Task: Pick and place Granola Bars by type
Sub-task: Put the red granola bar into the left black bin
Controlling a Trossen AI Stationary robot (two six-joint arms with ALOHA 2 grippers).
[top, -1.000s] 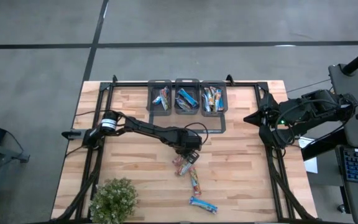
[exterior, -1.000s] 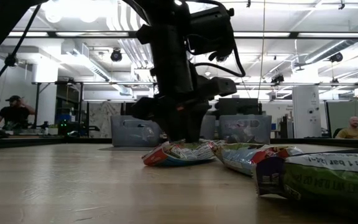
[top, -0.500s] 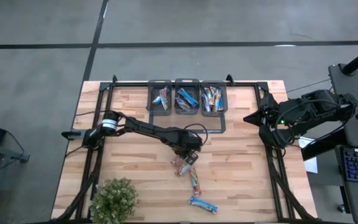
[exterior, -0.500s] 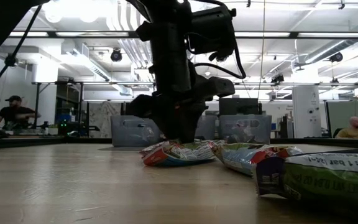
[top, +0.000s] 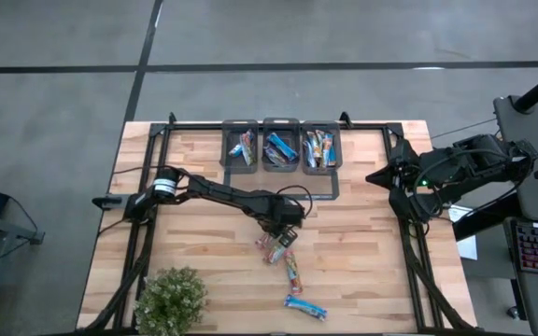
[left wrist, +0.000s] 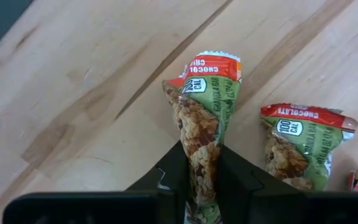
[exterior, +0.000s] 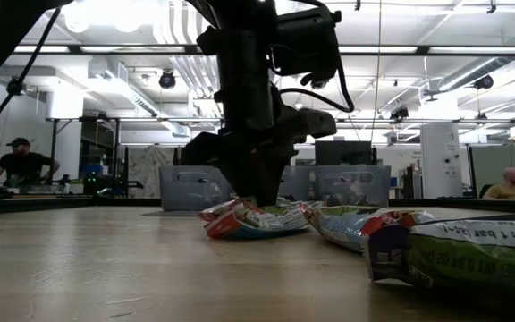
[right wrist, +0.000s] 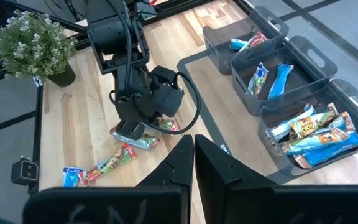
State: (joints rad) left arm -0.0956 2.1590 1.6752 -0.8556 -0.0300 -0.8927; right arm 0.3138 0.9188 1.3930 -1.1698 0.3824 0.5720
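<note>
A green and red granola bar sits in my left gripper, which is shut on it and points steeply down over the middle of the table. A second green and red bar lies flat on the wood just beside it. Farther toward the near edge lie a multicoloured bar and a blue one. My right gripper is shut on nothing, held high by the table's right edge. My left gripper pinches the bar's wrapper between its two fingers, at the end away from the red strip, where it is squeezed narrow. The fingers come from above, pointing down. In the low view the bar's underside still rests on the table.
Three dark bins at the table's far edge hold sorted bars, on a dark mat. A potted plant stands at the near left corner. Black frame rails run along the table's sides. People sit in the room beyond.
My left gripper has risen slightly over the bar. In the low view one end of the bar has tipped up a little, while the rest stays on the table.
</note>
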